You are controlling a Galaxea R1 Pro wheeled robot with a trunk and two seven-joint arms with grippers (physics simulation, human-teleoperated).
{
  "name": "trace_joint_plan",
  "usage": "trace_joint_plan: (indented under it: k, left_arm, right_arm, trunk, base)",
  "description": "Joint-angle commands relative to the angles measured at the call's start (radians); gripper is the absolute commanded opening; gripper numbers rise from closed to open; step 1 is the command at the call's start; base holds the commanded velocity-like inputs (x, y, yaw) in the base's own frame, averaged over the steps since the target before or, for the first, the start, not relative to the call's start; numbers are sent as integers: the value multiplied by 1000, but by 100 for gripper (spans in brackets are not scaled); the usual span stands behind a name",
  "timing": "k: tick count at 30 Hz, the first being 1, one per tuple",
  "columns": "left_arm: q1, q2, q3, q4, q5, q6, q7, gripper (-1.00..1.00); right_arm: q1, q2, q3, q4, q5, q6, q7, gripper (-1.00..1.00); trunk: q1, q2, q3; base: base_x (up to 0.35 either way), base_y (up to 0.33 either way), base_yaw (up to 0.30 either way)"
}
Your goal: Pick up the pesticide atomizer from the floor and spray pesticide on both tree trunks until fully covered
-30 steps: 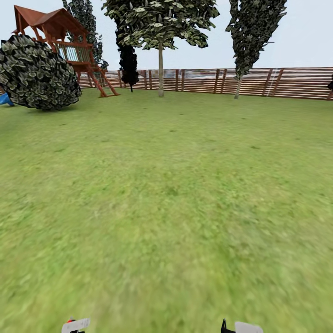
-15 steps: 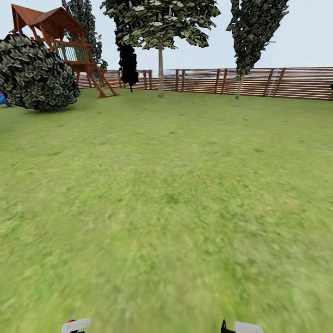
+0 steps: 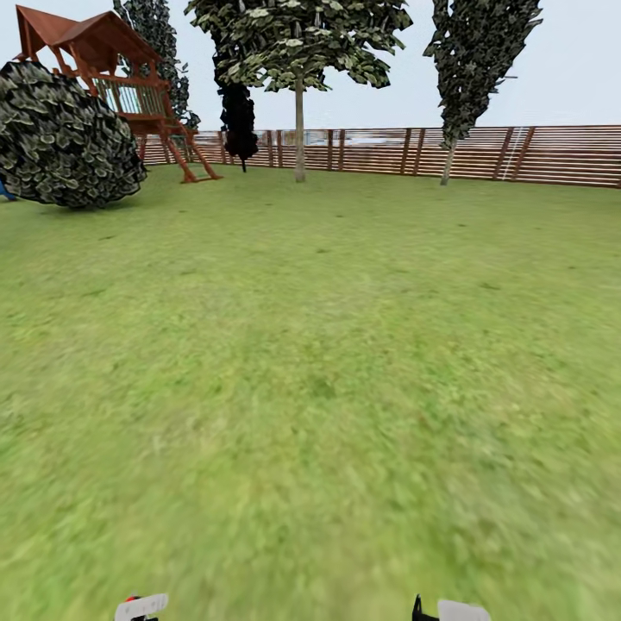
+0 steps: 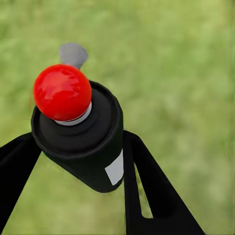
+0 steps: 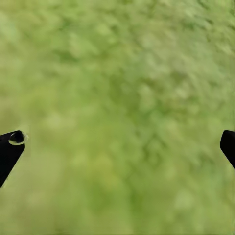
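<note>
Between the black fingers of my left gripper (image 4: pixel 81 147) sits the pesticide atomizer (image 4: pixel 85 147), a black body with a bright red tip (image 4: pixel 62 91); the gripper is shut on it. In the head view the left gripper (image 3: pixel 142 606) shows at the bottom edge with a speck of red beside it. My right gripper (image 3: pixel 453 610) is also low at that edge; its fingers (image 5: pixel 11 142) stand wide open over grass with nothing between them. Two trees with pale trunks stand far off by the fence, one (image 3: pixel 299 129) near the middle and one (image 3: pixel 448 159) leaning to its right.
A wide green lawn (image 3: pixel 310 362) stretches ahead to a brown slat fence (image 3: pixel 535 155). A big round bush (image 3: pixel 65 138) and a red-brown wooden play tower (image 3: pixel 121 78) stand at the far left. A slim dark tree (image 3: pixel 238 116) rises beside the tower.
The whole picture has drifted slightly, with the bush sliding left, so the camera has moved. Both grippers hold the same place at the bottom edge.
</note>
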Motion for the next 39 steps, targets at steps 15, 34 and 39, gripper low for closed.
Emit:
trace_joint_plan:
  k: [15,34,39]
  left_arm:
    - [0,0,0,0,0,0,0,-100]
    - [0,0,0,0,0,0,0,-100]
    - [0,0,0,0,0,0,0,-100]
  right_arm:
    - [0,0,0,0,0,0,0,100]
    - [0,0,0,0,0,0,0,100]
    - [0,0,0,0,0,0,0,100]
  trunk:
    - [0,0,0]
    - [0,0,0]
    - [0,0,0]
  base:
    - [336,0,0]
    - [337,0,0]
    - [337,0,0]
